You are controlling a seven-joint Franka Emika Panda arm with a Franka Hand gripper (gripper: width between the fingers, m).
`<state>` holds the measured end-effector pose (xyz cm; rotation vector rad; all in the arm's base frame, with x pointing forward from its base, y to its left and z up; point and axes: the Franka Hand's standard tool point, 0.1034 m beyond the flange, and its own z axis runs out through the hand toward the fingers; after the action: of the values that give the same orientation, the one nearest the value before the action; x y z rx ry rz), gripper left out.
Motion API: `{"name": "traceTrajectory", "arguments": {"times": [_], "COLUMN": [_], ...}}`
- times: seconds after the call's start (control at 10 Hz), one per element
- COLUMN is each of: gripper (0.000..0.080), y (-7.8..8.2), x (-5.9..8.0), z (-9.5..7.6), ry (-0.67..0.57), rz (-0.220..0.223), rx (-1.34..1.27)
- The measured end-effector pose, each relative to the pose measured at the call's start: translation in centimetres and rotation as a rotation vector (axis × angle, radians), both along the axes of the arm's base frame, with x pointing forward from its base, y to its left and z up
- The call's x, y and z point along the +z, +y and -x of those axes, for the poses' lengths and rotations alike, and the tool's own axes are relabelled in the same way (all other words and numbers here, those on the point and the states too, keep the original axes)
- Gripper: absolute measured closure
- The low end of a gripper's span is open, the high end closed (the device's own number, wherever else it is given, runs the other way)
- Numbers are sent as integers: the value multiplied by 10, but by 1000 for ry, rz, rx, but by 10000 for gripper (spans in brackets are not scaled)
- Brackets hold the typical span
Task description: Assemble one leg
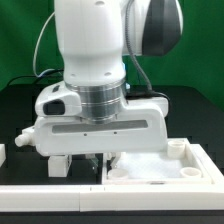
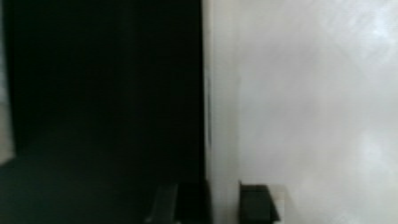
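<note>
**End effector low over the panel's edge, leg candidate beside it**

We saw the arm (image 1: 95,45) fill most of the exterior view, reaching straight down with its wrist low over the black surface (image 1: 15,115). The end effector (image 2: 215,203) sat at the edge of the large white panel (image 1: 150,160), which lay flat on the near part of the surface, toward the exterior view's right. Three of the panel's corner blocks (image 1: 178,148) showed, each with a round hole on top.

In the wrist view, the two dark fingers (image 2: 260,203) stood a narrow gap apart. The panel's straight edge ran between them, so one finger was over the white panel and the other over the dark surface. We could not tell whether the fingers pressed on the edge or only straddled it, because that view was blurred and showed only the tips.

One thing we could take for the leg (image 1: 60,165) was a small white block. It stood on the surface just beside the fingers, on the exterior view's left, under the end of the end effector's wide body. It was clear of the panel. We could make out no tag on it, so we were unsure what it was.

A white bar (image 1: 40,190) lay along the near edge of the surface, in front of both the panel and the block.
</note>
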<state>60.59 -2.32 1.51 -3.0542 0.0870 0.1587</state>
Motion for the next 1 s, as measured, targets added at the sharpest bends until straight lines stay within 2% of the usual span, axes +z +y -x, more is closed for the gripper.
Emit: {"name": "traceTrajectory", "arguments": {"times": [0.3, 0.6, 1.0], "gripper": [745, 735, 735], "y": [1, 1, 0], "x": [1, 4, 2], "z": [-1, -1, 0], "ry": [19, 45, 17], "rz": [13, 109, 118], "rx": [-7, -88, -65]}}
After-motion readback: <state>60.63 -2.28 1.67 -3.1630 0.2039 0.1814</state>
